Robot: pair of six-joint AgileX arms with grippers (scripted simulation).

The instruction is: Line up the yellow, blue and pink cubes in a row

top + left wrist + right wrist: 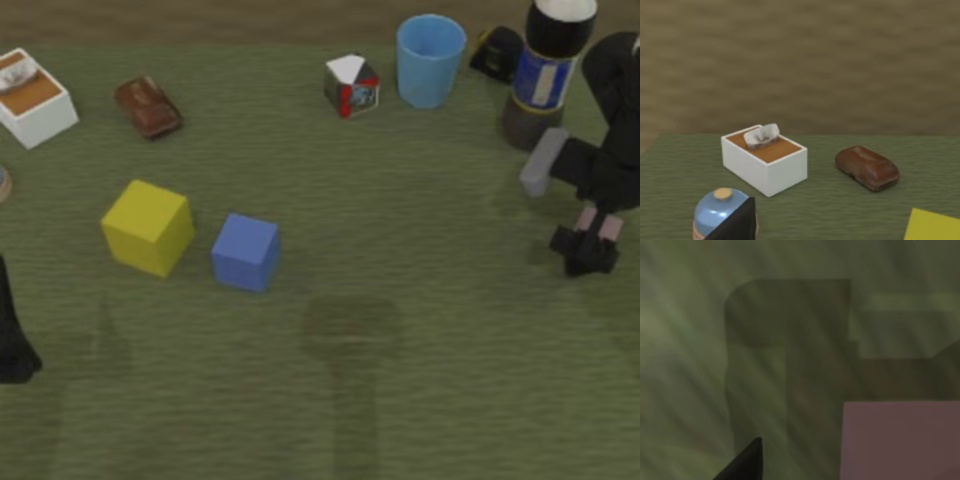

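Observation:
The yellow cube (148, 227) sits at the table's left, and its corner also shows in the left wrist view (932, 227). The blue cube (245, 251) stands just to its right, a small gap apart. My right gripper (588, 240) hangs over the table's right side, open at the pink cube (610, 228). That cube fills the right wrist view's corner (900, 440), beside one dark finger (747, 462). My left gripper (15, 345) is parked at the table's left edge, open. One of its fingers (737, 222) shows, with nothing between them.
Along the back stand a white tissue box (35, 100), a brown lump (148, 107), a printed box (351, 85), a light-blue cup (431, 60), a black object (497, 52) and a bottle (548, 70). A grey piece is part of the right arm. A blue bell (720, 212) sits at the left edge.

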